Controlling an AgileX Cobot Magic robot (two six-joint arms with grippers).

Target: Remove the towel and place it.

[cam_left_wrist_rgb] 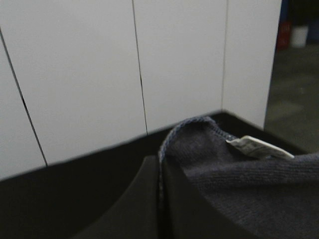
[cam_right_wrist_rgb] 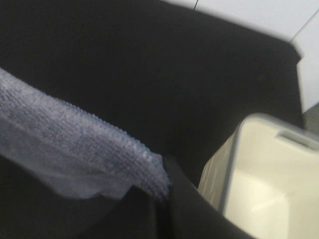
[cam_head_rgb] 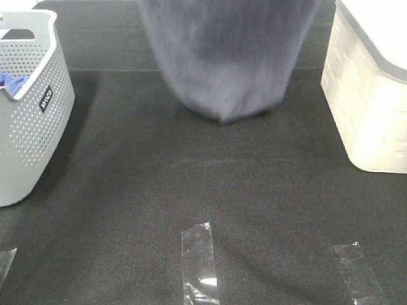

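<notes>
The left pincer (cam_left_wrist_rgb: 160, 199) and the right pincer (cam_right_wrist_rgb: 167, 201) are each clamped on the hemmed edge of the towel (cam_head_rgb: 222, 57), which spans lengthwise between them and hangs below, its blurred low fold pointing down toward the black surface (cam_head_rgb: 127, 190).

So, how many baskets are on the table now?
2: a grey perforated basket at the left edge, a cream basket at the right. More may be out of view.

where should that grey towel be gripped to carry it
By the stitched top edge, one end per side, pinching across the hem: the towel is limp, so it likely hangs open only from there. The left gripper is shut on the corner by the white tag, the right gripper on the hem.
</notes>
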